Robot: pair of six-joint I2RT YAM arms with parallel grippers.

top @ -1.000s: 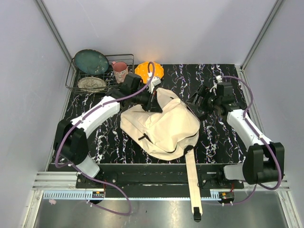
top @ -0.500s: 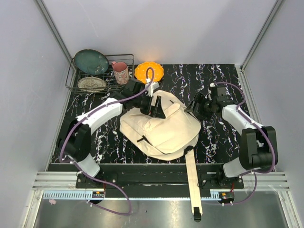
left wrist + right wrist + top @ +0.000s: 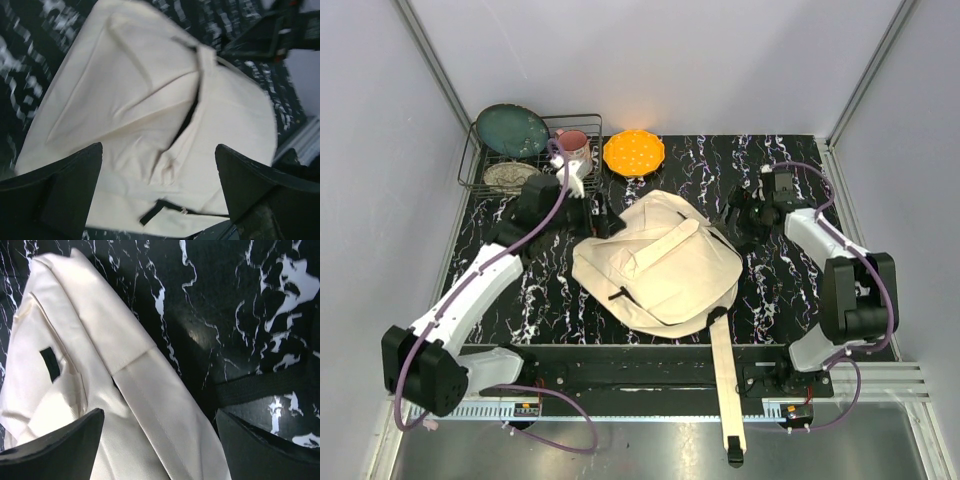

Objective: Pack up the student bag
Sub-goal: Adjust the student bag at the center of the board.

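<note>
Left gripper (image 3: 603, 215) stands with its jaws wide apart and holds nothing; it hovers just beside the far left edge of the student bag (image 3: 660, 265). In the left wrist view the cream canvas lies below the two dark fingers (image 3: 55, 195). Right gripper (image 3: 735, 215) is also spread wide and empty, near the far right edge of the bag.

The bag lies flat in the middle of the black marbled table (image 3: 790, 300), between both arms. Its body is almost as broad as long, so I cannot tell its long axis. One long webbing strap (image 3: 725, 390) points toward the near edge and crosses over it.
</note>
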